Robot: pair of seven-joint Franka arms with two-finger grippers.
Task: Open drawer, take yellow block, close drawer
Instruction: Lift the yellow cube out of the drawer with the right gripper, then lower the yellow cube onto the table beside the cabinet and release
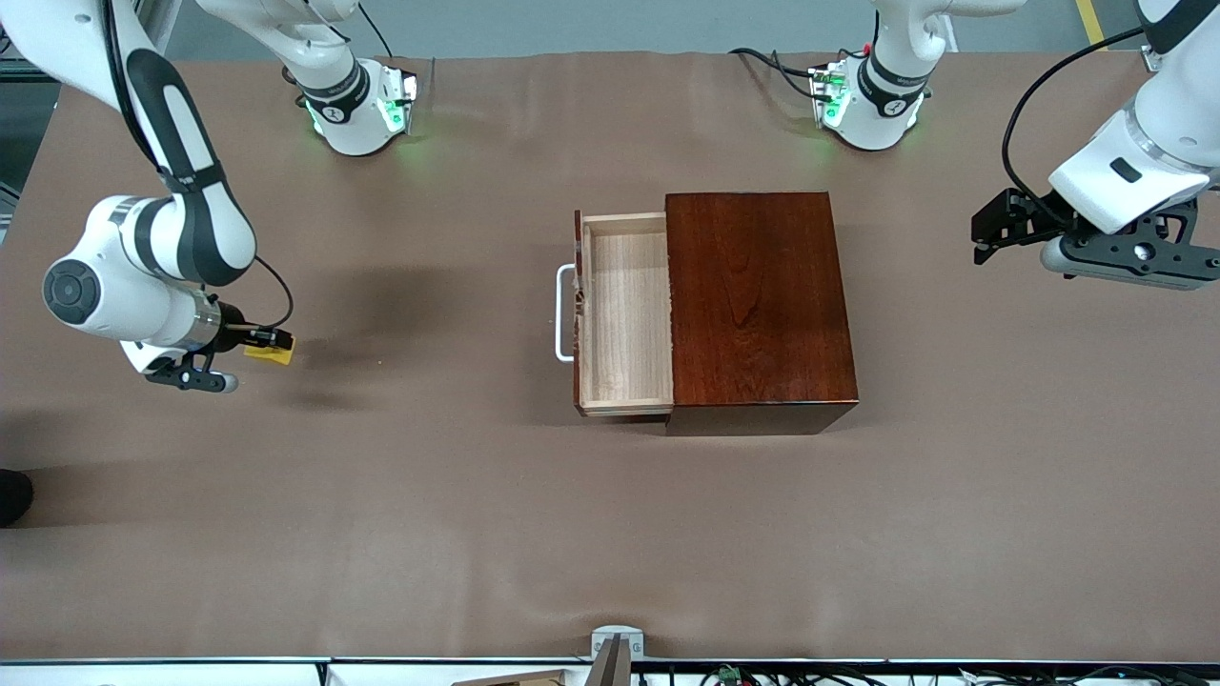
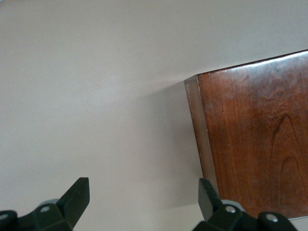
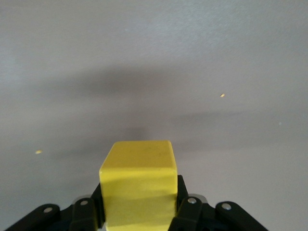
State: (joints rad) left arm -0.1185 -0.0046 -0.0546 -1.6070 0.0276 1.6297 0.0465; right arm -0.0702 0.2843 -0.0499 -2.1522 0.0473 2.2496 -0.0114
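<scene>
The drawer of pale wood stands pulled out of the dark reddish-brown box, toward the right arm's end, and its tray is empty. Its white bar handle is free. My right gripper is shut on the yellow block and holds it low over the brown table cover at the right arm's end, well apart from the drawer. The right wrist view shows the block between the fingers of that gripper. My left gripper is open and empty in the air beside the box's closed end; the left wrist view shows this gripper and a corner of the box.
The brown table cover spreads round the box on all sides. Both arm bases stand along the table's edge farthest from the front camera. A small grey fixture sits at the edge nearest that camera.
</scene>
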